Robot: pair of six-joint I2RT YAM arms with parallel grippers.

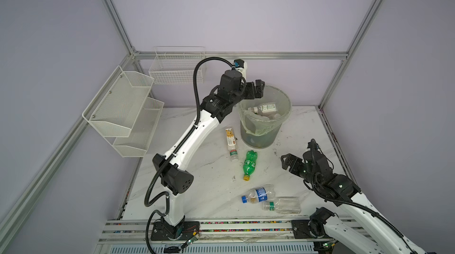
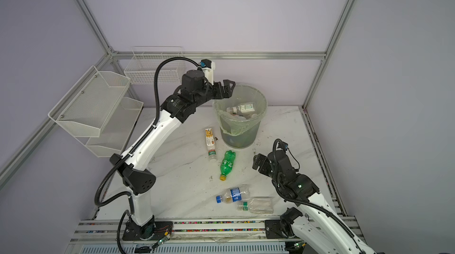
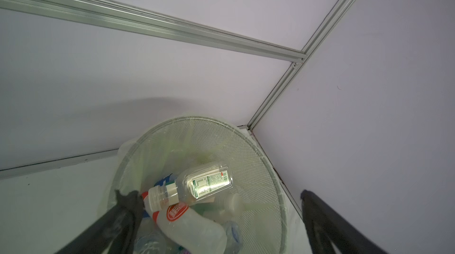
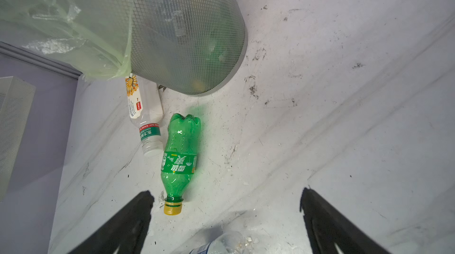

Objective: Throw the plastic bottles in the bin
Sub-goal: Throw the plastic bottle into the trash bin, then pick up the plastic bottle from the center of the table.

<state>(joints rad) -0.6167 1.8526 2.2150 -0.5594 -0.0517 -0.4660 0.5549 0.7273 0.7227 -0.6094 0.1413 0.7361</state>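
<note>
The bin [image 1: 258, 137] [image 2: 241, 137], a grey mesh bucket with a pale green liner, stands at the back of the table. My left gripper [image 1: 256, 90] [image 3: 218, 196] hangs open over its left rim, holding nothing. Below it in the bin [image 3: 246, 166] lie several plastic bottles, topmost a clear one with a green-white label [image 3: 204, 183]. On the table lie a green bottle [image 1: 250, 164] [image 4: 181, 156], a clear sunflower-label bottle [image 1: 231, 143] [image 4: 144, 107], a blue-label bottle [image 1: 258, 194] and a clear green-label bottle [image 1: 283, 205]. My right gripper [image 1: 286, 161] [image 4: 226, 193] is open and empty, right of the green bottle.
Two white wire baskets [image 1: 123, 107] [image 1: 177, 68] hang on the left and back walls. Aluminium frame posts mark the corners. The marble table top [image 1: 197, 186] is bounded in front by a rail [image 1: 234, 225] carrying both arm bases.
</note>
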